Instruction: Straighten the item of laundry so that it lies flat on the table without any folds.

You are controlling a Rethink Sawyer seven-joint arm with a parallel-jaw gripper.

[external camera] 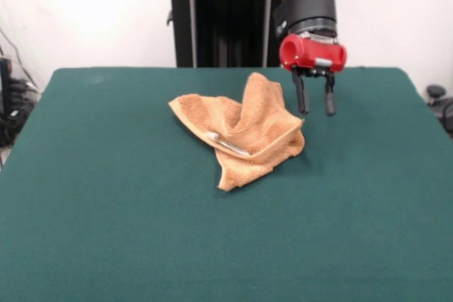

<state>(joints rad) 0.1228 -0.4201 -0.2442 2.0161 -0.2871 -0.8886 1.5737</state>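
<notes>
The orange-tan towel (244,132) lies crumpled on the green table (106,196), a little right of the middle. It is folded over itself, with one fold standing up at its far right and a metal spoon (228,144) showing near its front. My gripper (316,109) hangs well above the table, just right of the towel, close to the raised fold. Its two black fingers (302,97) point down with a gap between them and hold nothing.
The robot's black pedestal (219,26) stands behind the table's far edge. Cables and dark equipment (10,104) sit off the table's left side, and a dark object (437,97) off its right side.
</notes>
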